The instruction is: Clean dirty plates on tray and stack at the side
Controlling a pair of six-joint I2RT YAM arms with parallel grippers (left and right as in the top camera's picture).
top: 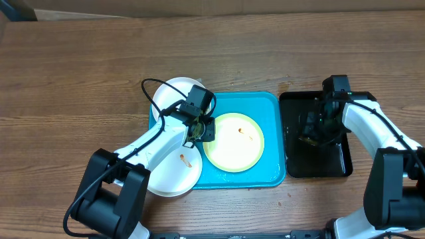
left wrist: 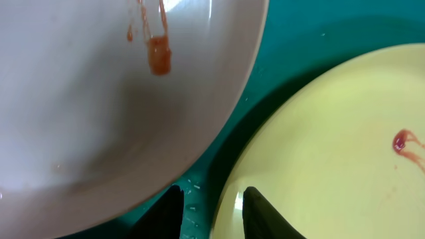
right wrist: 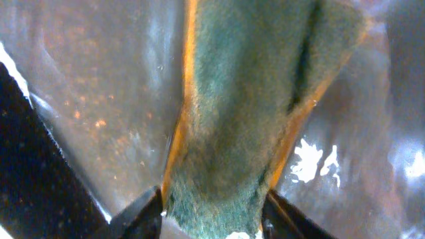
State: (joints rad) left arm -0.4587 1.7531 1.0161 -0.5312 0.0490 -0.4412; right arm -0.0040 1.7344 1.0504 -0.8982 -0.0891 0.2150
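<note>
Left end effector (left wrist: 212,216) is low over the turquoise tray (top: 269,106), and its jaws are parted with a narrow gap. The rim of the yellow-green plate (left wrist: 332,133) runs into that gap, closer to the right finger, with bare tray showing beside the left one. I can't see a clamp on it, so I call it open. That plate spreads away ahead and to the right of the fingers, and it has a small red smear (left wrist: 406,145) well out on its face.

Ahead and to the left of the same fingers is a white plate (left wrist: 99,119), its edge overhanging the tray floor, with a reddish-brown smear (left wrist: 158,60) on it. From overhead, a second white plate (top: 171,93) lies just behind the left wrist at the tray's far left corner.

Right end effector (right wrist: 212,212) is down in the black tray (top: 332,166), well right of the plates. Its two fingers are opening around a green sponge (right wrist: 246,99) with an orange edge. The sponge fills the space between them and fans out ahead over the wet, shiny tray floor. Everything sits on the wooden table (top: 80,66).
</note>
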